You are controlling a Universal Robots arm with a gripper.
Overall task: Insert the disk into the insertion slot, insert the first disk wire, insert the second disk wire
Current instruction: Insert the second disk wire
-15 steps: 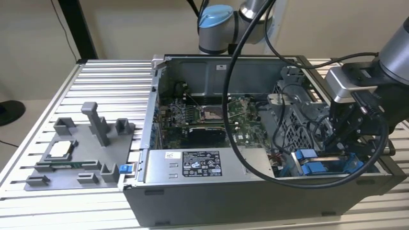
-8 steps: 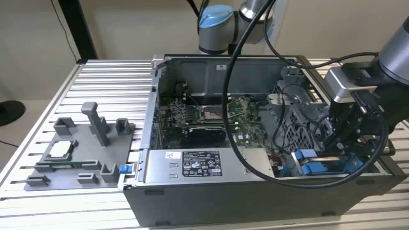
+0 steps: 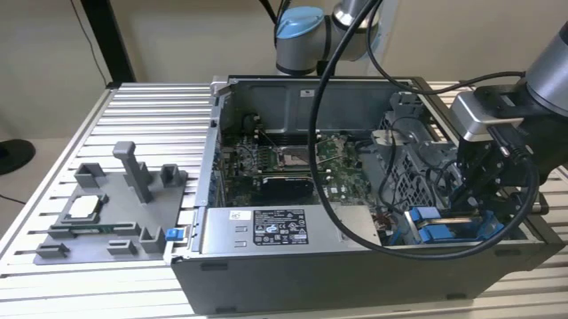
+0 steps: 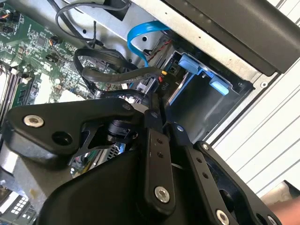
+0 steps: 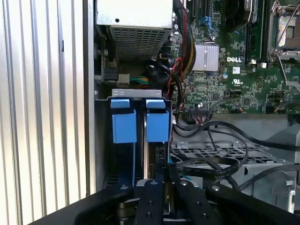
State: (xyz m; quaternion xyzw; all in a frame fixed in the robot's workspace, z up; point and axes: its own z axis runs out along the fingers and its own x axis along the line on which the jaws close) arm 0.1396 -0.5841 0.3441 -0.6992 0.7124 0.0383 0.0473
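The black two-fingered gripper (image 5: 165, 187), fingers nearly together with nothing visibly held, hangs over the narrow grey metal insertion slot (image 5: 140, 140) with blue plastic tabs, beside the perforated grey metal cage (image 5: 215, 157). The disk's whereabouts cannot be told.

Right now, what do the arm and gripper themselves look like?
In the exterior view the arm is silver-grey with a light blue joint cap, and thick black cables loop down from it. A silver block sits at the wrist above the black gripper. In both wrist views the gripper's links are matte black, jointed bars studded with silver screw heads.
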